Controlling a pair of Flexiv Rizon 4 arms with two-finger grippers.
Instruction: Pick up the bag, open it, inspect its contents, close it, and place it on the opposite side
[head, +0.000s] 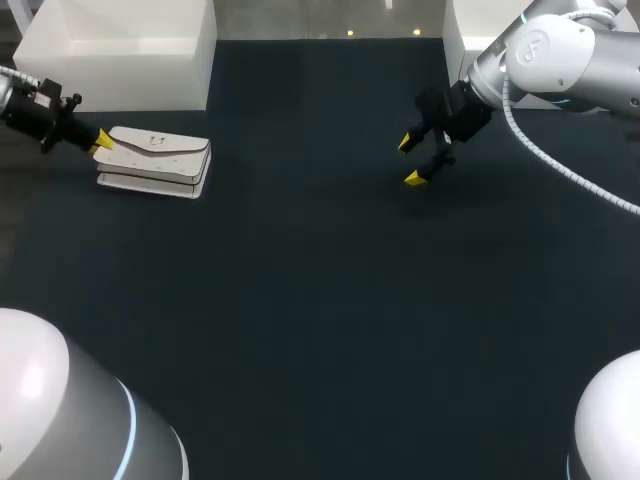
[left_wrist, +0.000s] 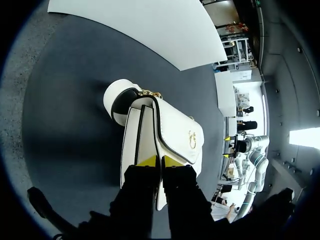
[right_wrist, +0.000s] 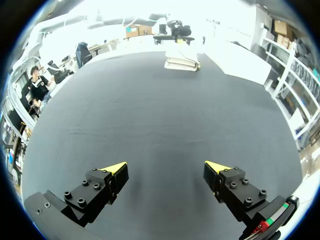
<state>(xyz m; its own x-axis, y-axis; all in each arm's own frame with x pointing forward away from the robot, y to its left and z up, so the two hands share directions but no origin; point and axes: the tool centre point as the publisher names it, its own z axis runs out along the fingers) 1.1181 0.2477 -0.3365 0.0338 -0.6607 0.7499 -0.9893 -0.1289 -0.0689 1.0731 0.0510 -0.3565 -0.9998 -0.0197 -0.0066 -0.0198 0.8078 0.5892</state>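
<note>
Here left pincer (left_wrist: 160, 161) grips the closed bag (left_wrist: 175, 130), contents hidden

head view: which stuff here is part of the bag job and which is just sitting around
Part of the job:
- white bag
- left gripper, fingers pinching the bag's edge
- right gripper, fingers open above the table

Just lying about:
- white box behind the bag
- second white box at the far right

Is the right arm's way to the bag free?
Likely yes, if reach allows: only table lies between the open right end effector and the bag. The left end effector grips its far end, leaving the near side free.
</note>
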